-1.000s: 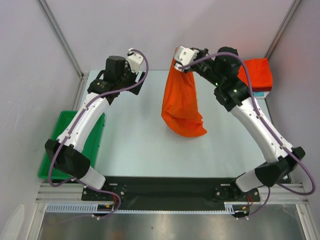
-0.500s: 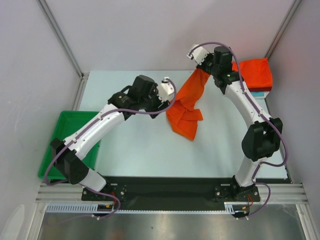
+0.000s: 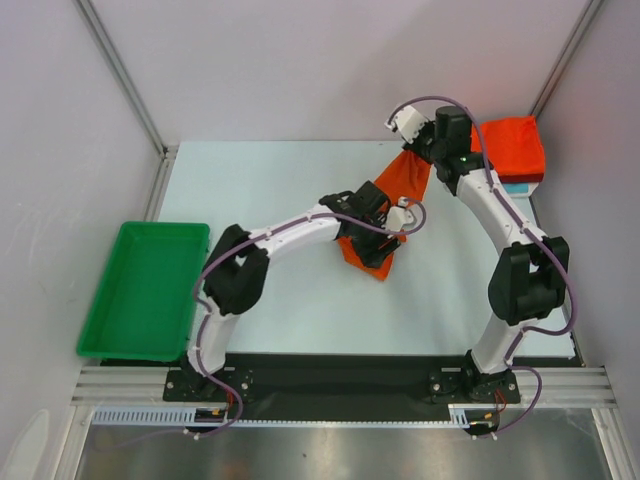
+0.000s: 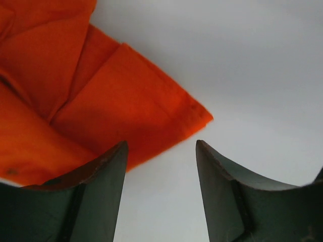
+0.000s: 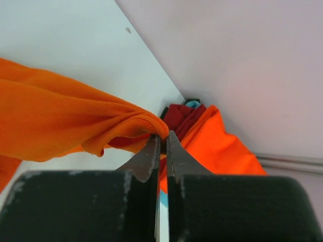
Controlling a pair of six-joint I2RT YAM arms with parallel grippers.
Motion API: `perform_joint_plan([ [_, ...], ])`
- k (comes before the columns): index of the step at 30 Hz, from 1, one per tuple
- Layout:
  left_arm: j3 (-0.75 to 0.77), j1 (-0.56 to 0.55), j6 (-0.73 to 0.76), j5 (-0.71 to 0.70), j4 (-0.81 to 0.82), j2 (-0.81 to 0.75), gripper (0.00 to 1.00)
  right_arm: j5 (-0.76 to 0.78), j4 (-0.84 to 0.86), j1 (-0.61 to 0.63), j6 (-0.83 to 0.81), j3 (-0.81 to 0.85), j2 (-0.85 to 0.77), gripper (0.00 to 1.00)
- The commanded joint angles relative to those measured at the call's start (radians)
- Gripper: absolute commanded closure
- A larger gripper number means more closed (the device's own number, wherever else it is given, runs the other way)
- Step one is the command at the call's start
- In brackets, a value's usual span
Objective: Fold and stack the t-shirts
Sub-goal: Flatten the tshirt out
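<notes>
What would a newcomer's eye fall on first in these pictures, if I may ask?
The bright orange t-shirt stands out most: the right gripper pinches one edge of it at the far right of the table, and the cloth drapes down towards the middle. There the left gripper hangs open over its lower corner. The folded shirts sit stacked in the far right corner, a green tray at the left edge.

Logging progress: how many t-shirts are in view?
4: one bright orange shirt held by the right gripper, and three stacked at the far-right corner: orange-red, dark red, teal. More may be hidden.
</notes>
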Motion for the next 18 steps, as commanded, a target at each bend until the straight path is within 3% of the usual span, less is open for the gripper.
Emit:
perform_joint_plan([
  [1, 0.141, 0.0, -0.063, 0.064, 0.007, 0.078, 0.38, 0.014, 0.022, -0.037, 0.021, 0.035, -0.023, 1.0],
  [7, 0.218, -0.009, -0.072, 0.05, 0.008, 0.208, 0.36, 0.002, 0.019, -0.065, 0.041, 0.027, -0.029, 1.0],
  [14, 0.28, -0.043, -0.049, 0.023, 0.002, 0.302, 0.4, -0.003, 0.014, -0.08, 0.049, 0.045, -0.014, 1.0],
  [17, 0.277, -0.048, -0.04, 0.007, 0.007, 0.314, 0.49, -0.001, 0.017, -0.085, 0.057, 0.049, -0.007, 1.0],
  [18, 0.272, -0.046, -0.034, 0.004, 0.001, 0.313, 0.61, 0.0, 0.017, -0.085, 0.061, 0.05, -0.007, 1.0],
])
